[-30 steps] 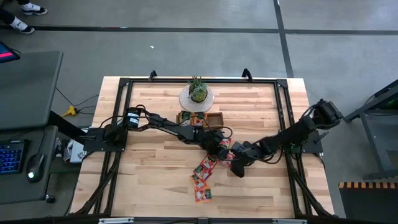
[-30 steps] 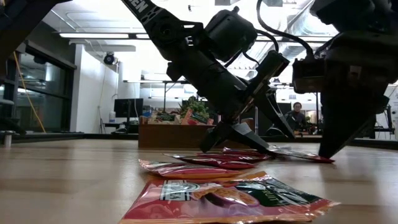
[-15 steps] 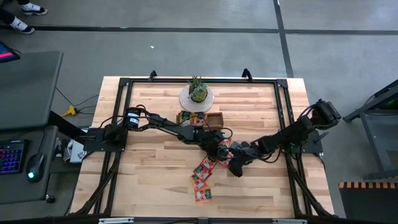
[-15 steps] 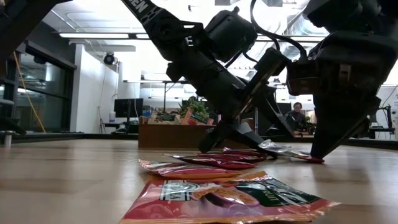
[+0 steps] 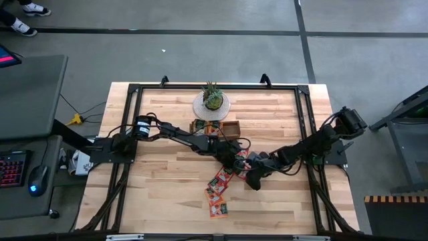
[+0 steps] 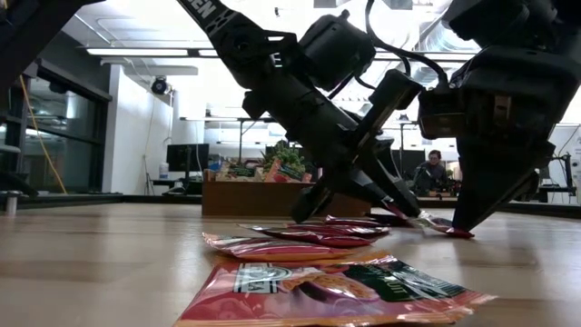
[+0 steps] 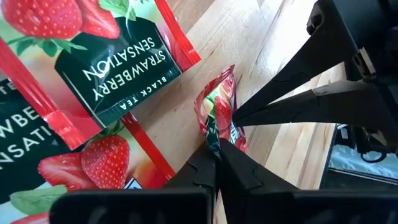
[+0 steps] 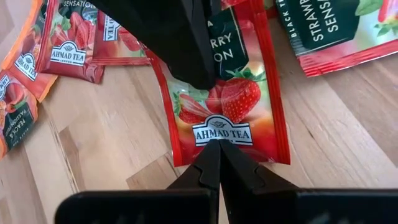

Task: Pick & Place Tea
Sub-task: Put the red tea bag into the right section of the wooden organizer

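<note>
Left gripper [image 5: 239,164] slanting down mid-frame, clamped on a red tea sachet [image 7: 219,115], right gripper [image 5: 252,182] closed, tip pinning its edge, wrist views show strawberry print.

Red strawberry tea sachets [image 5: 223,182] scattered mid-table.
I see one sachet [image 7: 219,115] pinched up on edge; the rest lie flat.

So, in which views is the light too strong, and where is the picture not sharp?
Low view: bright ceiling lights behind turn both arms into dark shapes; the nearest sachet shows glare on its foil. Left wrist view: the left tool is blurred up close, while the strawberry sachet's print reads sharp. Right wrist view: even light, and the sachet it pins reads clearly.
</note>
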Tool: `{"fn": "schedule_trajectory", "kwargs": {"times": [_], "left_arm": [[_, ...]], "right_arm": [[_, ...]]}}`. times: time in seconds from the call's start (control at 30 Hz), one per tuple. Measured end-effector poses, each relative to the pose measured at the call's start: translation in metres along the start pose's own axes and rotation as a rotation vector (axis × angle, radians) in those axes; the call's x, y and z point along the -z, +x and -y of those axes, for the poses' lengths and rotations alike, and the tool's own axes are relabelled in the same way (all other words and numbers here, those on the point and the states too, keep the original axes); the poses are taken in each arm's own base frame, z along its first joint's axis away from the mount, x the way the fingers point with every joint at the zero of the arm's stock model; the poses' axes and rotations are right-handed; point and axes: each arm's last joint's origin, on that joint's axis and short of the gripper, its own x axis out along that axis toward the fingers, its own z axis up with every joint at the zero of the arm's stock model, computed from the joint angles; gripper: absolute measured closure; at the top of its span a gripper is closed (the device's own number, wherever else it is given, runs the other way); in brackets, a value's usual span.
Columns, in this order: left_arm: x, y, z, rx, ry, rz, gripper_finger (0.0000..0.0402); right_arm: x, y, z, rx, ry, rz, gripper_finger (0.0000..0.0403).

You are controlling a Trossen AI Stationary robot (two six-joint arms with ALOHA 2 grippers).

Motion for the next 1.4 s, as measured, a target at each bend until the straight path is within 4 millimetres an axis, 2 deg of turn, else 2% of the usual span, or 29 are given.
{"fn": "schedule_trajectory", "kwargs": {"times": [0.2,0.33,0.43,0.57,0.73,0.87,0.97,1.17,1.4], "left_arm": [[-0.001,-0.002,0.001,-0.007,0.039,0.009,0.04],[0.001,-0.003,0.002,0.007,0.068,-0.025,0.0401],[0.001,-0.011,0.008,0.012,0.111,-0.052,0.0401],[-0.002,-0.025,0.022,0.008,0.218,-0.094,0.0401],[-0.016,-0.05,0.058,-0.057,0.473,-0.177,0.0401],[-0.025,-0.079,0.091,-0.126,0.702,-0.232,0.0401],[-0.029,-0.086,0.096,-0.22,0.788,-0.246,0.0401],[-0.036,-0.103,0.104,-0.324,0.87,-0.227,0.0401],[-0.036,-0.106,0.106,-0.368,0.89,-0.218,0.0401]], "right_arm": [[-0.004,-0.012,-0.001,-0.012,0.004,0.046,0.0403],[-0.008,-0.027,-0.002,-0.025,0.007,0.086,0.0403],[-0.01,-0.04,-0.002,-0.036,-0.009,0.106,0.0403],[-0.015,-0.06,-0.004,-0.094,-0.03,0.153,0.0403],[-0.021,-0.09,-0.005,-0.174,-0.063,0.248,0.0402],[-0.026,-0.113,-0.006,-0.234,-0.14,0.351,0.0402],[-0.028,-0.124,-0.004,-0.249,-0.208,0.401,0.0401],[-0.034,-0.126,-0.007,-0.274,-0.314,0.464,0.0377],[-0.043,-0.126,-0.006,-0.269,-0.34,0.511,0.0298]]}}
